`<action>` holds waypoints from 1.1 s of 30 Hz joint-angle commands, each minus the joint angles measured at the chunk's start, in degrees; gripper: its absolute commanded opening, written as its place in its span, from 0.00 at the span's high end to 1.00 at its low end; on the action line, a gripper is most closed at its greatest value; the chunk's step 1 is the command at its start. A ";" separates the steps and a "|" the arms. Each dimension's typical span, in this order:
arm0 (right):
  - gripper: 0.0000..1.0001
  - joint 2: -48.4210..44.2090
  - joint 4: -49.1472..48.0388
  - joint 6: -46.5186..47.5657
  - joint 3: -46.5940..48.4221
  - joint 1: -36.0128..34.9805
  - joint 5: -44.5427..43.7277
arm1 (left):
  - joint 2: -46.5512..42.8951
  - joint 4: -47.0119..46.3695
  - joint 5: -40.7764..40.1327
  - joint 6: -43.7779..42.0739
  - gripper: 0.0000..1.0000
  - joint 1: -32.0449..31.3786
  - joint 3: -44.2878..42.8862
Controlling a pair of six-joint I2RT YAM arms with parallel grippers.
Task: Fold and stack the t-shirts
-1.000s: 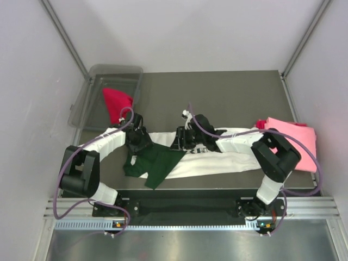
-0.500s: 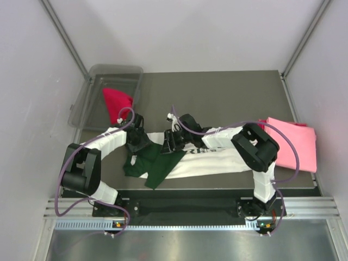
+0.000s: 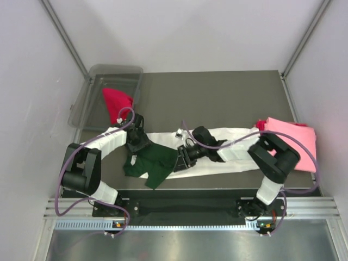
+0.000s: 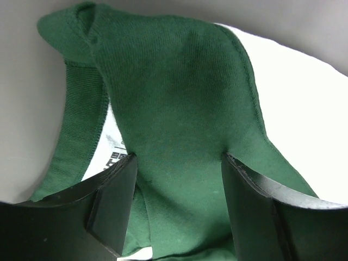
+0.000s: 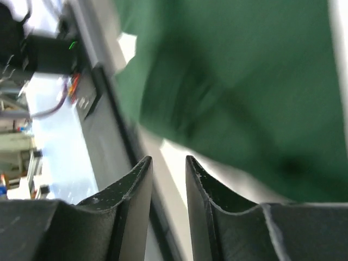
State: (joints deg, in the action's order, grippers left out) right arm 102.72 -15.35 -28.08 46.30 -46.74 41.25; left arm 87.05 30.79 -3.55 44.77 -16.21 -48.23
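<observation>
The white t-shirt [image 3: 228, 165] with dark green sleeves lies spread across the near part of the table. Its green sleeve [image 3: 157, 163] is folded at the left end. My left gripper [image 3: 138, 144] is open and presses down on the green cloth [image 4: 174, 98], which fills the space between its fingers. My right gripper [image 3: 182, 157] hangs over the shirt's middle, by the green sleeve [image 5: 244, 81]. Its jaws stand narrowly apart with nothing between them. A pink t-shirt [image 3: 296, 142] lies folded at the right, on a red one [image 3: 261, 124]. Another red t-shirt [image 3: 116, 102] lies in the bin.
A clear grey plastic bin [image 3: 81, 103] stands at the far left of the table. The table's near edge and the metal rail [image 3: 185, 206] run just below the shirt. White walls close in the left, right and back.
My right gripper swung left over the shirt, then came back right and nearer to the front edge. The shirt's black print is now covered. My left gripper stayed put.
</observation>
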 commanded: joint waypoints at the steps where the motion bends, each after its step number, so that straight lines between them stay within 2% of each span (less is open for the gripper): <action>1: 0.69 -10.48 -2.23 3.73 -6.54 -0.63 3.48 | -0.12 0.94 -3.30 -1.53 0.32 0.30 -0.90; 6: 0.69 -21.05 2.25 3.91 -16.31 -0.72 -2.30 | 0.49 1.29 -3.92 -2.23 0.32 0.21 -1.69; 11: 0.68 -29.50 8.49 3.99 -17.74 -0.72 -7.06 | -0.38 0.68 -3.74 -2.23 0.33 0.21 -1.61; 13: 0.54 -30.55 9.73 4.87 -15.30 -0.72 -9.17 | -0.73 0.94 -3.57 -2.41 0.33 0.30 -1.96; 15: 0.45 -29.77 12.27 6.01 -10.83 -0.81 -12.23 | -1.61 1.64 -3.31 -2.76 0.33 0.21 -2.31; 17: 0.43 -26.97 16.90 8.55 -7.12 -1.07 -15.92 | -2.58 2.08 -3.22 -2.94 0.33 0.12 -2.48; 18: 0.43 -25.82 18.59 9.78 -3.10 -2.20 -20.03 | -2.93 2.17 -2.78 -3.29 0.33 0.21 -2.66; 20: 0.46 -21.26 21.75 12.86 0.18 -3.18 -22.70 | -3.63 2.44 -2.08 -3.46 0.33 0.21 -2.84; 21: 0.51 -19.68 22.21 13.48 2.89 -3.96 -24.54 | -3.81 2.61 -1.73 -3.55 0.33 0.12 -3.01; 25: 0.52 -13.61 18.27 16.03 6.34 -6.60 -28.06 | -5.22 2.53 -0.76 -3.82 0.33 0.21 -3.10; 33: 0.48 -9.56 6.57 18.84 7.74 -10.30 -35.18 | -5.92 4.19 -1.81 -2.33 0.32 0.12 -2.32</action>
State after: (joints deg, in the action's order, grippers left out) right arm 92.44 -1.76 -11.97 51.09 -56.01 10.59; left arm 83.35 32.62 -4.40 41.89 -16.21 -49.52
